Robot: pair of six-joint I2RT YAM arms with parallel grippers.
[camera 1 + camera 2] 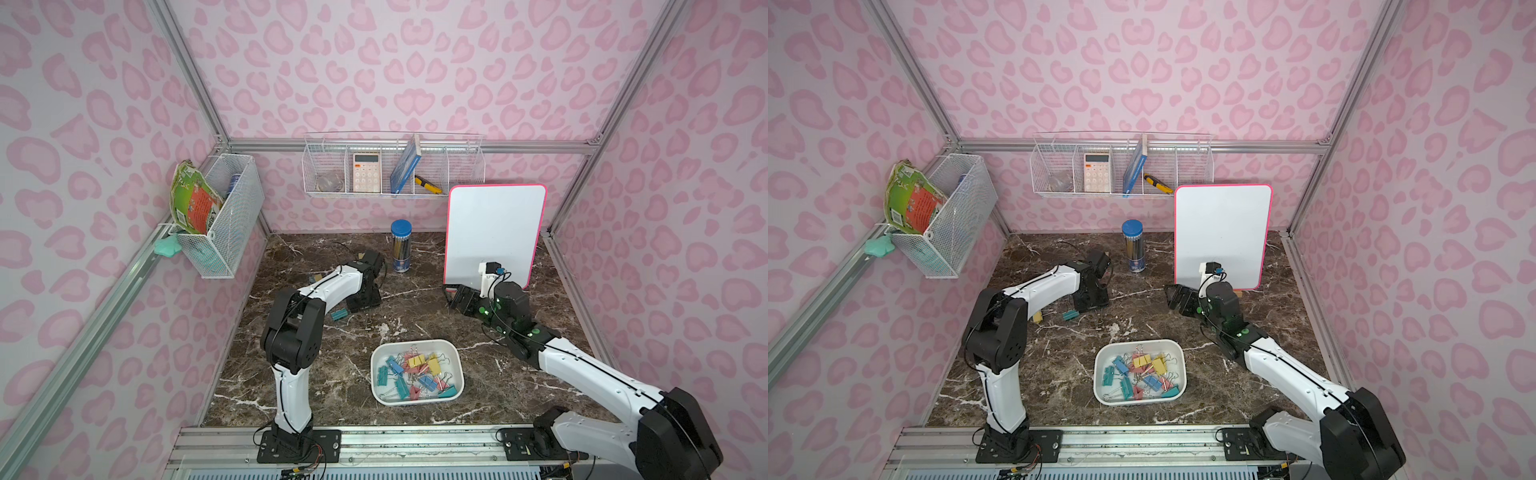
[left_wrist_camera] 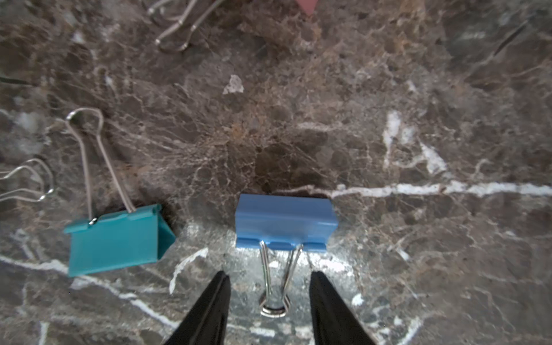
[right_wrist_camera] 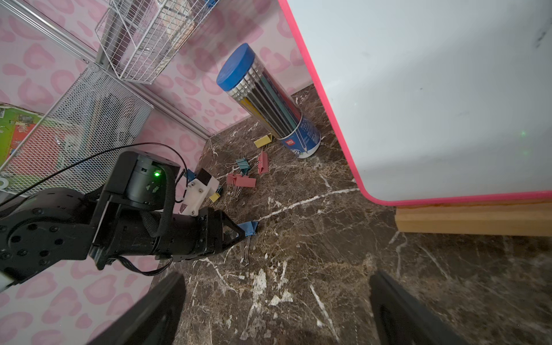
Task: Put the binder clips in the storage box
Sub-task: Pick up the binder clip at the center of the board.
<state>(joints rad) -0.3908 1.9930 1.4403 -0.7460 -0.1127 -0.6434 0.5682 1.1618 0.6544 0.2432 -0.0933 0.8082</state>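
A blue binder clip (image 2: 285, 221) lies on the marble table in the left wrist view. Its wire handles point back between the fingers of my left gripper (image 2: 270, 274), which stands open and touches neither handle. A teal clip (image 2: 116, 242) lies beside it; both top views show it by the left gripper (image 1: 365, 301), teal clip (image 1: 338, 314) (image 1: 1070, 315). The storage box (image 1: 415, 341) (image 1: 1138, 341) sits at front centre with several coloured clips (image 1: 415, 372) in it. More pink clips (image 3: 242, 180) and a yellow one (image 3: 263, 140) lie loose at the back. My right gripper (image 3: 274, 313) (image 1: 451, 297) is open and empty.
A tube of pencils (image 1: 401, 245) with a blue lid stands at the back. A pink-edged whiteboard (image 1: 494, 232) on a wooden stand is right behind my right gripper. Wire baskets hang on the back wall (image 1: 392, 166) and the left wall (image 1: 224, 212).
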